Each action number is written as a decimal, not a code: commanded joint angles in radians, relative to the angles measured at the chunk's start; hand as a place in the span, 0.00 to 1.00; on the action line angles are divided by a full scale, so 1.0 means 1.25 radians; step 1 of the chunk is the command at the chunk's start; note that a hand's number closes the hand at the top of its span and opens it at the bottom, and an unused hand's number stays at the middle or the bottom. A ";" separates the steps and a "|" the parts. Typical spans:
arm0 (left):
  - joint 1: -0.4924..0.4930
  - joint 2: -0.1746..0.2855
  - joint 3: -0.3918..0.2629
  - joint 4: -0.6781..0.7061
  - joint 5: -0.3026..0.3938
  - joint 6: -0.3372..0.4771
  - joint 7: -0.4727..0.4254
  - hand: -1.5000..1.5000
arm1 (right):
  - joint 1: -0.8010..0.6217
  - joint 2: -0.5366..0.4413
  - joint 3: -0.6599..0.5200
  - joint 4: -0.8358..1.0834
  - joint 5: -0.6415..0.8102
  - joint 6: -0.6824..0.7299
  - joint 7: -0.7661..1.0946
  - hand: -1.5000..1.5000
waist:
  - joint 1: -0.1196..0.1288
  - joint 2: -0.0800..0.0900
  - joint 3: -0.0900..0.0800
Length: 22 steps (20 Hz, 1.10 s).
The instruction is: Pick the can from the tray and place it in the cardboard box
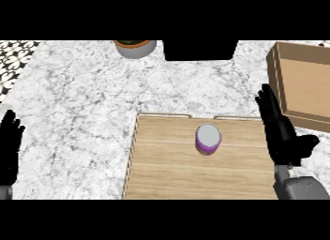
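Note:
A purple can (208, 139) with a grey top stands upright on the wooden tray (161, 168), near the tray's far middle. The cardboard box (313, 89) lies open at the right edge of the counter. My right hand (282, 133) hovers over the tray's right edge, fingers straight and pointing away, to the right of the can and not touching it. My left hand (5, 147) rests open at the left edge, fingers up, far from the can.
A grey pot with a plant (134, 48) stands at the far edge of the marble counter. A black block (199, 49) sits at the far middle. Patterned tiles (5, 65) show at the far left.

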 commanded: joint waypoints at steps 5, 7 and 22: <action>-0.121 0.018 -0.163 -0.083 -0.037 -0.174 -0.061 0.50 | 0.035 0.082 0.114 -0.021 0.159 -0.178 0.117 0.00 | -0.056 0.032 -0.043; -0.085 0.002 -0.138 -0.058 -0.023 -0.139 -0.042 0.50 | -0.062 0.169 -0.049 -0.168 0.056 -0.271 -0.055 0.00 | -0.152 -0.046 -0.012; -0.160 -0.013 -0.251 -0.072 -0.050 -0.242 -0.071 0.50 | 0.111 -0.162 0.308 -0.167 0.918 -0.119 0.487 0.00 | -0.072 0.012 -0.053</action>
